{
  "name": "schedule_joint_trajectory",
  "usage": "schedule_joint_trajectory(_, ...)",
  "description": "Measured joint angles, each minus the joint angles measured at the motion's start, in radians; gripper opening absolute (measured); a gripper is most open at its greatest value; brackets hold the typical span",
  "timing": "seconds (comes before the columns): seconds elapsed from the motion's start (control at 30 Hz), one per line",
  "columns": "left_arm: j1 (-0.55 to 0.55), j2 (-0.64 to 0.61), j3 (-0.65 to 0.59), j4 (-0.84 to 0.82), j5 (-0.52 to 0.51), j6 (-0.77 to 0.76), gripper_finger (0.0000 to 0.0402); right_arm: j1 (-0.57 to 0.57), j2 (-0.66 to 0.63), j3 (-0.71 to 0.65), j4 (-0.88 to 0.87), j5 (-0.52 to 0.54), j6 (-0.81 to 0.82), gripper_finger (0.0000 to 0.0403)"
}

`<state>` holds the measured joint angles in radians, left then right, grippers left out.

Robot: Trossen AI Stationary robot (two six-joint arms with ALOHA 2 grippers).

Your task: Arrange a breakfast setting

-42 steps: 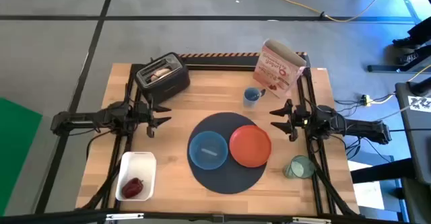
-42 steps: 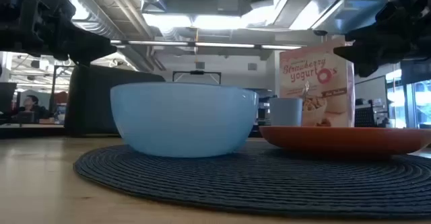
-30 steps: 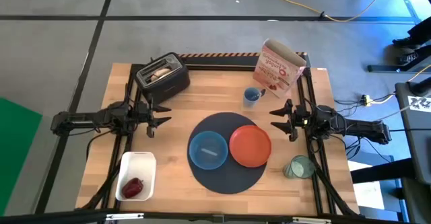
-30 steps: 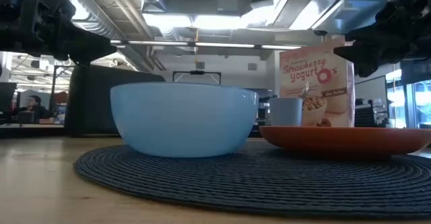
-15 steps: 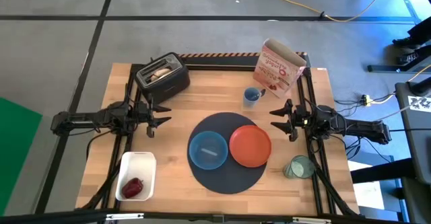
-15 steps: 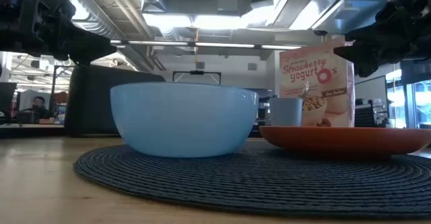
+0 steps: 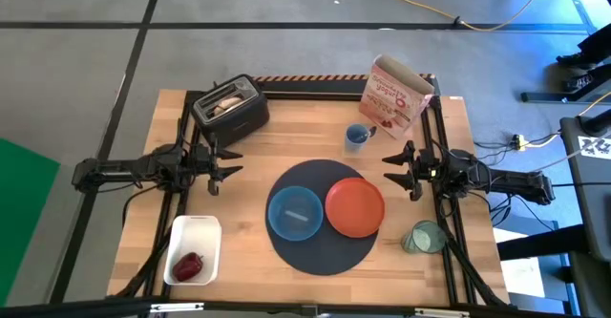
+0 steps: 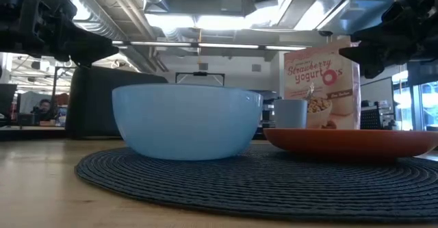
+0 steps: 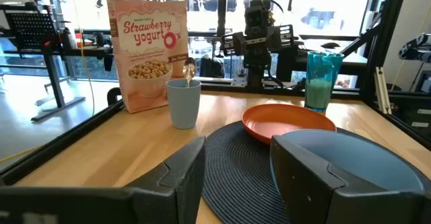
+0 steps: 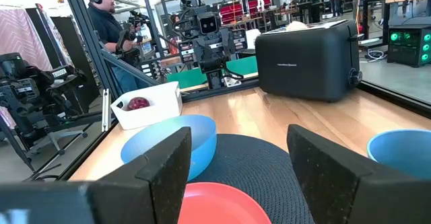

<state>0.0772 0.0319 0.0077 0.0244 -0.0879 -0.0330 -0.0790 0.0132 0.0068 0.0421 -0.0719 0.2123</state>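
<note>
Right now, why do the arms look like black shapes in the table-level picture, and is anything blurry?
Low view: bright ceiling lights behind leave both arms as dark silhouettes at the top corners; the round light-blue bowl stays evenly lit. Left wrist view: the near dark fingers are soft, while the pink cereal box reads sharply.

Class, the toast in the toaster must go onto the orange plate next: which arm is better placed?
Probably left: the left gripper, jaws open, hovers just beside the black toaster holding the toast.

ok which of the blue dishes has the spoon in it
The small blue cup beside the cereal box, off the placemat; a metal spoon stands in it. The larger light-blue bowl on the placemat holds no spoon.
</note>
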Motion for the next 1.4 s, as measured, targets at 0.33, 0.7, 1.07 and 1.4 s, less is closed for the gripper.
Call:
schedule_joint_trajectory(0.33, 0.000, 0.000, 0.000, 0.000, 0.000, 0.000, 0.0163, 0.000, 0.000, 0.000, 0.000, 0.000, 0.000, 0.0234)
schedule_joint_trajectory(0.7, 0.000, 0.000, 0.000, 0.000, 0.000, 0.000, 0.0163, 0.000, 0.000, 0.000, 0.000, 0.001, 0.000, 0.0234)
schedule_joint_trajectory(1.07, 0.000, 0.000, 0.000, 0.007, 0.000, -0.001, 0.0163, 0.000, 0.000, 0.000, 0.022, 0.000, 0.099, 0.0234)
schedule_joint_trajectory(1.4, 0.000, 0.000, 0.000, 0.023, 0.000, 0.020, 0.0163, 0.000, 0.000, 0.000, 0.082, 0.102, 0.144, 0.0234)
